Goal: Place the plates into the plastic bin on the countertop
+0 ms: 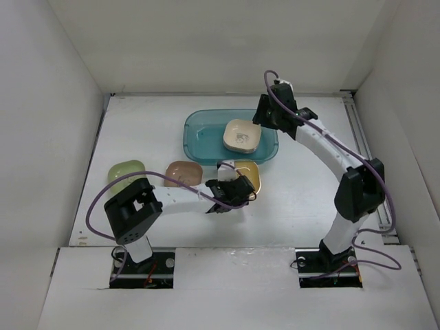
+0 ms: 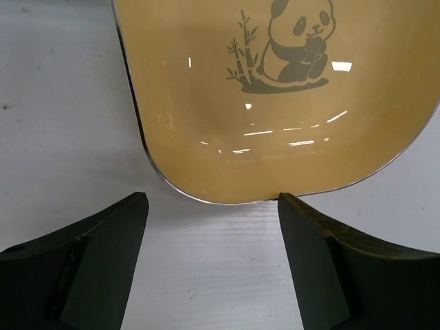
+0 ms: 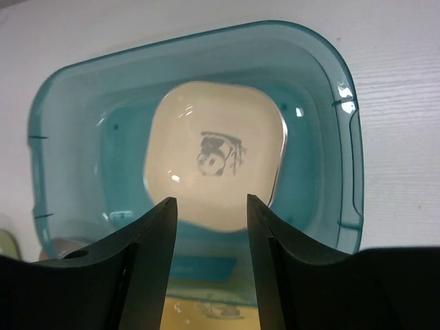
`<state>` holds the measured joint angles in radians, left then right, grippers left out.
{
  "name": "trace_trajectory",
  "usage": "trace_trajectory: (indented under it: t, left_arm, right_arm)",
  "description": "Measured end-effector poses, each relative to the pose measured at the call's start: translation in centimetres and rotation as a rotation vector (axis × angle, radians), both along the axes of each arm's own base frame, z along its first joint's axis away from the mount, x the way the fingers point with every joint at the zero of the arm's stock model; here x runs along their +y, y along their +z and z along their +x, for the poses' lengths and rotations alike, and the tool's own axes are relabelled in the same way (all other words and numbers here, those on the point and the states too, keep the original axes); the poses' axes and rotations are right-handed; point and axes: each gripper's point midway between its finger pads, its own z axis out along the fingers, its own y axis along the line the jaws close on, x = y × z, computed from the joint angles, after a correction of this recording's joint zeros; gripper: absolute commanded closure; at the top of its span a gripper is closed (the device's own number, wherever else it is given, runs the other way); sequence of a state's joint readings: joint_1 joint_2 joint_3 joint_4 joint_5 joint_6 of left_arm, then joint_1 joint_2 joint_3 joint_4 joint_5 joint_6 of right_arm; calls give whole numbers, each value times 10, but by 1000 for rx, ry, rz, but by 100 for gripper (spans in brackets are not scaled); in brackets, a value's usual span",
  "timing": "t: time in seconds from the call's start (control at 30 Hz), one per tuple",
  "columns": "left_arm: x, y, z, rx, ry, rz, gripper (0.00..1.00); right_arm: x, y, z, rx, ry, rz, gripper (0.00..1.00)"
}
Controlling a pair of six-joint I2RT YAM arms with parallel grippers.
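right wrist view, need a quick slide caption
Open right end effector above the teal plastic bin, a cream panda-print plate lying inside

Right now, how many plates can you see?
4. A cream plate lies in the bin; on the counter in front of it sit a green plate, a brown plate and a yellow plate, left to right. Others may be hidden.

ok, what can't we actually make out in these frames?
- Yellow-orange plate: in the top view, the left gripper covers its near-left part. In the left wrist view, the frame edges cut off its far side.
- Cream plate: in the right wrist view, the right gripper hides small bits of its near rim.
- Brown plate and pale green plate: any prints are too small to see in the top view.
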<state>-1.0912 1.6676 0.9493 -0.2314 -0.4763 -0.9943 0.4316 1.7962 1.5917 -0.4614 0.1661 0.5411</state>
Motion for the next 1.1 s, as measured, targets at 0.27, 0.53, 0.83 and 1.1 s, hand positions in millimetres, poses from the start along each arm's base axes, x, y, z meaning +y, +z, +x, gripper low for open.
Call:
trace_trajectory:
  t: [0.27, 0.53, 0.83, 1.1]
  left_arm:
    - [1, 20, 0, -36, 27, -34, 4]
    - [7, 57, 18, -126, 85, -120, 7]
    - [14, 4, 17, -36, 99, 12, 57]
    - [-1, 10, 12, -34, 85, -1, 100]
  right_arm:
    - [-9, 71, -16, -161, 12, 30, 49]
    - [-9, 40, -17, -104, 26, -5, 49]
    - [-14, 32, -14, -87, 32, -16, 49]
    - [-29, 20, -15, -65, 22, -34, 49]
